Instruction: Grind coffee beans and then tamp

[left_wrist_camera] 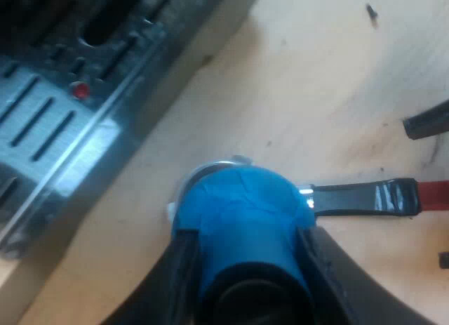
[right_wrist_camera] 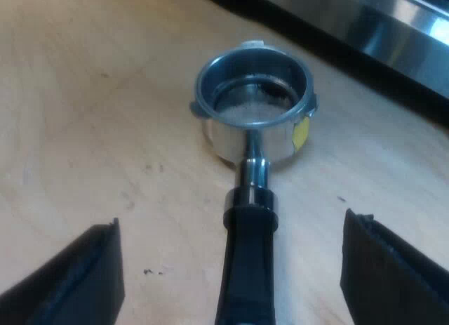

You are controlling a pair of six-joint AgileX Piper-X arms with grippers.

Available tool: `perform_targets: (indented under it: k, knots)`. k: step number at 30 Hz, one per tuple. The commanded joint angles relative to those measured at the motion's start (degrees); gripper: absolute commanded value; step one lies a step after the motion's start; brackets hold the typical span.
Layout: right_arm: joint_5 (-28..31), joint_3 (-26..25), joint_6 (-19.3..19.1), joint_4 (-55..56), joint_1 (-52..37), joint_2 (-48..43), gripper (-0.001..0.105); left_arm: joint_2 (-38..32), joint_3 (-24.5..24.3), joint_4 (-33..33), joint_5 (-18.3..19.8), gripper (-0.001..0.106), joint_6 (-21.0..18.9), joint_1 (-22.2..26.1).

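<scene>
Inside my left gripper (left_wrist_camera: 247, 235), clamped, the blue tamper (left_wrist_camera: 238, 206) hangs over the holder (right_wrist_camera: 256, 139); right gripper (right_wrist_camera: 230, 223) spreads astride its handle (right_wrist_camera: 247, 276); tamping not yet done.

The metal holder (right_wrist_camera: 252, 111) is lying on the counter (right_wrist_camera: 105, 128), its basket mouth gaping unobstructed in the right wrist view. Bare counter is running along both sides of its dark handle (right_wrist_camera: 249, 269), which the right pincer (right_wrist_camera: 230, 223) is straddling with fingers spread wide. The espresso machine (right_wrist_camera: 393, 30) is walling off the room just beyond the basket. The blue tamper (left_wrist_camera: 242, 213), clamped in the left pincer (left_wrist_camera: 245, 232), is hanging over the holder.
</scene>
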Motion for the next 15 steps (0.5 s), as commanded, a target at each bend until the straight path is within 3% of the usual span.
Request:
perform_targets:
  k: [1, 15]
  knots:
    - [0.33, -0.04, -0.51, -0.39, -0.12, -0.35, 0.067, 1.22, -0.50, -1.24, 0.57, 0.000, -0.04, -0.90]
    - [0.64, -0.04, -0.51, -0.39, -0.12, -0.35, 0.067, 10.66, -0.50, -4.40, 0.58, 0.000, -0.04, -1.04]
